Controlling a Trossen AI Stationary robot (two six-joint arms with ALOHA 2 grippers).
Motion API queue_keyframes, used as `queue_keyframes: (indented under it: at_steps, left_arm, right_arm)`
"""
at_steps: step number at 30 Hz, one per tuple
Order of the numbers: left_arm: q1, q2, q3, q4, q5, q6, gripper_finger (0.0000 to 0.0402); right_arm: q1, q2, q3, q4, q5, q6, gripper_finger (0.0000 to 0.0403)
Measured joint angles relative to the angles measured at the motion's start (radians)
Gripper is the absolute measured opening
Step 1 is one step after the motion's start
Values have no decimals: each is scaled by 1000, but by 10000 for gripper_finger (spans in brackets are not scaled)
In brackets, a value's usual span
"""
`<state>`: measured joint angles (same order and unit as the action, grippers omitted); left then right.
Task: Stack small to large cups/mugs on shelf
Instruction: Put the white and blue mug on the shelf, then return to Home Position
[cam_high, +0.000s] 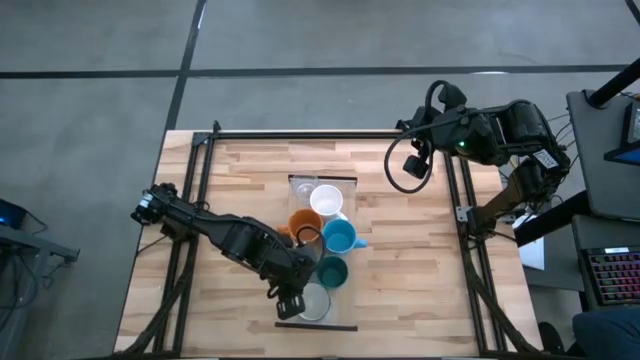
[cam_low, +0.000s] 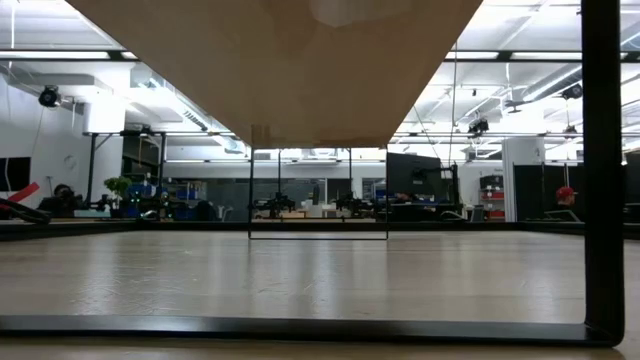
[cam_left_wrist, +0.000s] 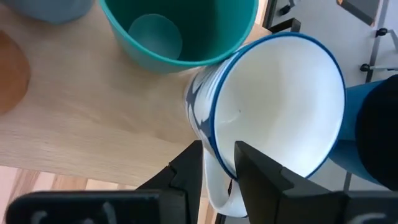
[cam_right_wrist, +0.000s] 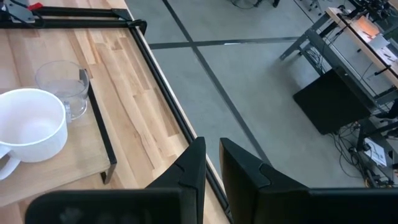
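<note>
You have nearly the whole row set out on the shelf (cam_high: 349, 180), the narrow pale board that runs down the middle of the table (cam_high: 240, 170). Counting from the far end in the high view, the clear glass (cam_high: 303, 186) sits first, then the white mug (cam_high: 326, 200), then the orange mug (cam_high: 305, 226) and the light blue mug (cam_high: 340, 237) side by side, then the dark green cup (cam_high: 332, 271). The last one, the pale grey-white mug (cam_high: 316, 301), lies at the near end, just beside the green cup, and your left gripper (cam_high: 291, 304) is right on it. In the left wrist view the mug (cam_left_wrist: 280, 112) is tilted, its mouth turned toward the camera, and the two fingers (cam_left_wrist: 258, 171) straddle its rim, one inside and one outside; they sit close on the wall, so I judge it to be gripped, though the hold may be loosening. The green cup (cam_left_wrist: 180, 31) stands upright just behind it. Your right gripper (cam_right_wrist: 211, 162) waits above the far right part of the table, fingers nearly together and holding nothing. What is left, as I read it, is to stand this last mug upright and let go of it.
</note>
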<state>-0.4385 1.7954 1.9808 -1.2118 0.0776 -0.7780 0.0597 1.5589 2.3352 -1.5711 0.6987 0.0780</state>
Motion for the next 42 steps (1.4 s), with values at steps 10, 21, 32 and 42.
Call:
queue_keyframes:
  at_steps: [10,21,32,42]
  left_arm:
    - [0,0,6,-5,58,-1,77]
    - [-1,0,79,-4,86,-3,77]
    - [-1,-54,122,-9,25,18,77]
    - [-40,-241,112,-8,-502,238,77]
  right_arm:
    - [0,0,0,0,-3,9,41]
    - [0,0,0,0,-3,19,41]
    - [0,0,0,0,-3,19,40]
    - [0,0,0,40,37,15,40]
